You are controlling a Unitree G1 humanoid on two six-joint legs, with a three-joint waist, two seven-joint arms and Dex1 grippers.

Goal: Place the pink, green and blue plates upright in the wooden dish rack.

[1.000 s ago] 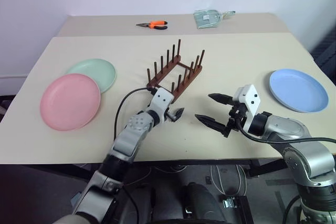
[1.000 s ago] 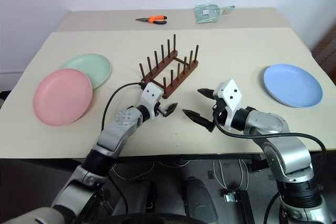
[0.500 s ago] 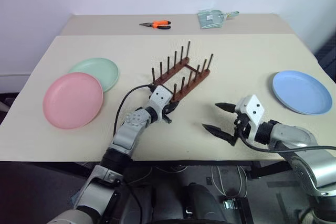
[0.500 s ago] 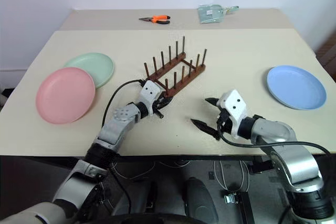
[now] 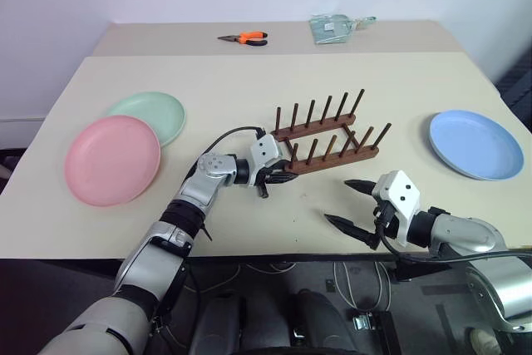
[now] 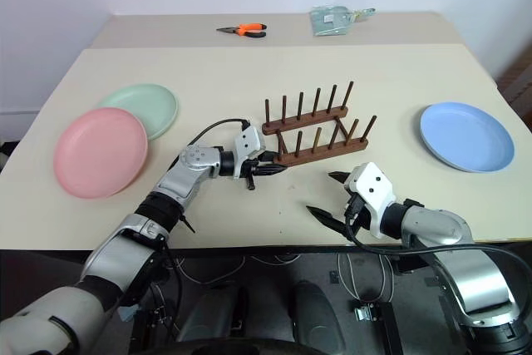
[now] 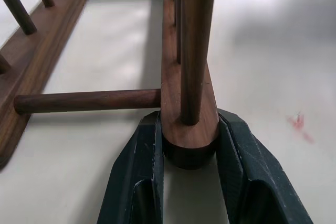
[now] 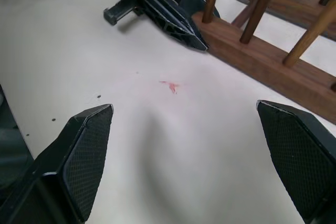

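The wooden dish rack [image 5: 326, 142] lies crosswise at mid-table, its pegs upright and holding nothing. My left gripper [image 5: 278, 176] is shut on the left end of the rack's near rail [image 7: 189, 121], one finger on each side. Open and holding nothing, my right gripper [image 5: 337, 201] hovers near the table's front edge, just in front of the rack's right half. The pink plate [image 5: 112, 160] lies flat at the left, partly over the green plate [image 5: 154, 112] behind it. The blue plate [image 5: 474, 143] lies flat at the far right.
Orange-handled pliers [image 5: 243, 38] and a clear plastic packet [image 5: 332, 28] rest on the back table. A small red mark [image 8: 170, 85] is on the tabletop between the two grippers.
My left gripper closed on the rack's near rail end, and the rack swung from a diagonal to lying crosswise. My right gripper drew back and down toward the front edge.
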